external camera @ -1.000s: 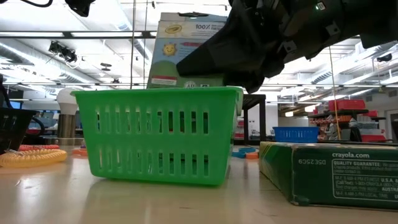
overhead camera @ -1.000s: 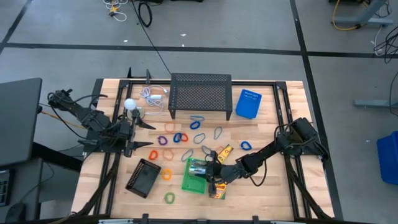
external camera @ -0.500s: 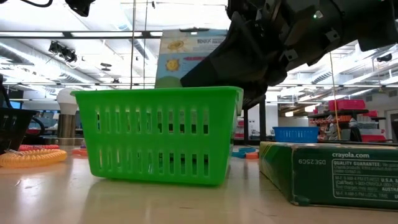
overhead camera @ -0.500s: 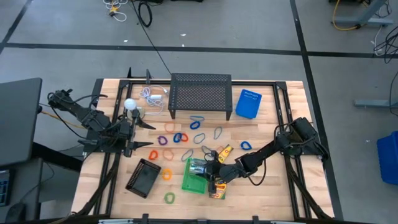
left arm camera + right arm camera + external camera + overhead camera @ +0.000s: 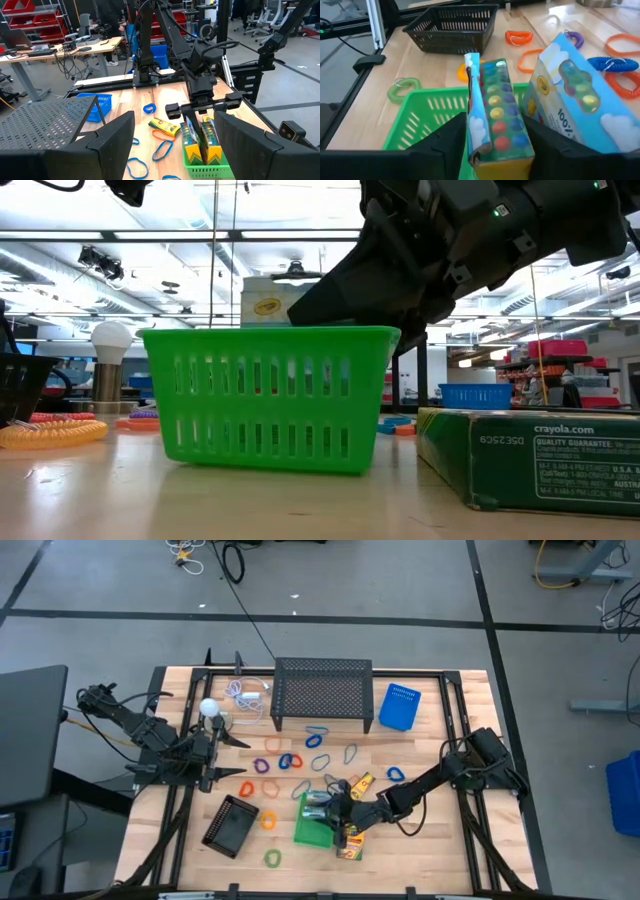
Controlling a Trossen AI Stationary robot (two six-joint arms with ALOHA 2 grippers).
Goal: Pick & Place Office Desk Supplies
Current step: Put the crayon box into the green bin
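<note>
The right wrist view showed a crayon box (image 5: 492,112) clamped edge-up between the right gripper's (image 5: 490,137) two dark fingers, directly over the green basket (image 5: 427,112). A second crayon box (image 5: 575,100) was seen just beside it, leaning at the basket's side. In the left wrist view, both boxes stood on end inside the green basket (image 5: 202,162), with the right gripper (image 5: 200,132) closed on one of them from above. In the low view, only the top of a box (image 5: 265,300) rose above the rim of the basket (image 5: 270,400), under the dark mass of the right arm; another crayon box (image 5: 530,455) lay flat on the table close beside the basket.

In the high view, the green basket (image 5: 310,830) was placed at the near middle of the table (image 5: 440,850), with crayon boxes (image 5: 360,783) lying on the wood to its right. Coiled loops in blue (image 5: 318,740), orange (image 5: 268,821), red and purple were scattered behind and beside the basket, and a green loop (image 5: 272,858) lay near the front edge. A black basket (image 5: 230,825) sat to the left; its contents could not be made out. A black mesh stand (image 5: 322,692) and a blue basket (image 5: 399,706) were set at the far side. The left gripper (image 5: 232,755) was held over the table's left part, near a white ball (image 5: 208,708), its fingers spread and holding nothing.
</note>
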